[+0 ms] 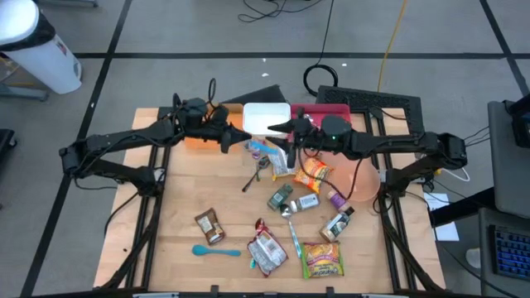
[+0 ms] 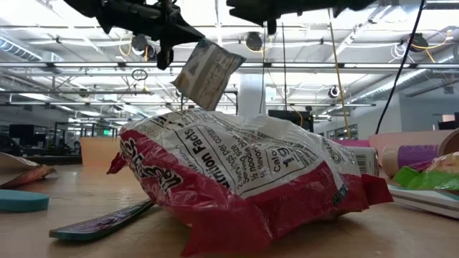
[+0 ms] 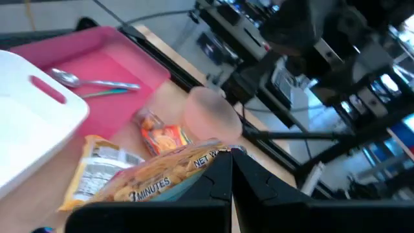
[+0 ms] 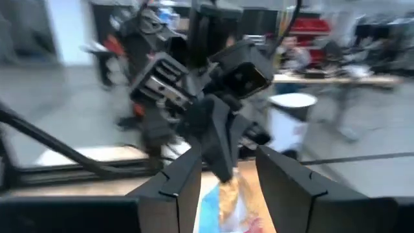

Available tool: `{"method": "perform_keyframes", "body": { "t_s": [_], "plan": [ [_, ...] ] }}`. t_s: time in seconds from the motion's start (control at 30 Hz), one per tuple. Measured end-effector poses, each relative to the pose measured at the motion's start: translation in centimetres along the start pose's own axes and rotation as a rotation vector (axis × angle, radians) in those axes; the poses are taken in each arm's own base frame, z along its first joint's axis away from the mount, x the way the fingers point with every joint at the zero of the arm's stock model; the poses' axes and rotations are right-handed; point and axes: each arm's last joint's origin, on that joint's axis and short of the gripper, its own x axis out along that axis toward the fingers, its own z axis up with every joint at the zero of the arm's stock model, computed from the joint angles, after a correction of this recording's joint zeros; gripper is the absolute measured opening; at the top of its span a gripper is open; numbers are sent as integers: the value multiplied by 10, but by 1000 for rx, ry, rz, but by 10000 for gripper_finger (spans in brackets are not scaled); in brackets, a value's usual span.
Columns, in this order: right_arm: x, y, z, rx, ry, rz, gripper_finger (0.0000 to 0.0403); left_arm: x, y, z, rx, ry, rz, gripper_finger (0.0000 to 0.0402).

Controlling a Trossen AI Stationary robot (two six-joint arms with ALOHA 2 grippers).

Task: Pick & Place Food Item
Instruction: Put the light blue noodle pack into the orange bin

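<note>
Listing, from the counter's (image 1: 174,207) near edge to its far edge:

- Red-and-white crinkled bag (image 2: 237,179): lies flat at the near edge with its nutrition panel up, filling most of the low view.
- Green-and-yellow packet (image 1: 321,258): just beside the bag, toward the right arm's side.
- Blue spoon (image 1: 215,250): flat on the wood on the bag's other side.
- Brown packet (image 1: 209,225): just behind the spoon.
- Small bottle (image 1: 338,223): on its side, behind the green-and-yellow packet, among other small items at mid-counter.
- Orange snack pack (image 1: 313,174): past the middle, next to a pink bowl (image 1: 368,182) toward the right side.
- Snack packet (image 2: 208,72), the task's item: off the counter, hanging tilted in the air over the far middle. It has a blue-and-white wrapper with yellow contents pictured.
- Left hand (image 3: 229,162): fingers pressed together on the packet's upper edge, carrying it above the counter.
- Right hand (image 4: 228,169): facing the left hand at close range. Its fingers are partly spread, above the hanging packet, which is not between them. Contact cannot be made out.
- White tray (image 1: 267,116): at the far edge, centre, just behind the two hands.
- Pink tray (image 3: 97,61): touching the white tray on the right arm's side, with a metal spoon (image 3: 94,82) lying in it.
</note>
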Motion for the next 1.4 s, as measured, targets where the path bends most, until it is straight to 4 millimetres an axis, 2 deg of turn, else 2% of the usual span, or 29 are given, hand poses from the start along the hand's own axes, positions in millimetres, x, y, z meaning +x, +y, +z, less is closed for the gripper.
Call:
{"method": "perform_keyframes", "body": {
  "t_s": [0.13, 0.27, 0.57, 0.83, 1.17, 1.4],
  "plan": [
    [0, 10, 2, -105, 91, -61, 139, -1, 2, 3, -15, -24, 18, 0],
    [0, 16, 4, -118, 97, -75, 139, -2, 3, 7, -29, -69, 27, 0],
    [-1, 17, -4, -156, 180, -73, 139, -4, 1, 15, -65, -142, -8, 0],
    [-3, 13, -14, -231, 291, -178, 139, -4, -1, 17, -72, -158, -35, 0],
    [11, 16, -34, -244, 342, -171, 139, -5, -3, 19, -80, -165, -74, 0],
    [14, 15, -36, -247, 343, -213, 139, -5, -3, 19, -79, -163, -83, 0]
  ]
}}
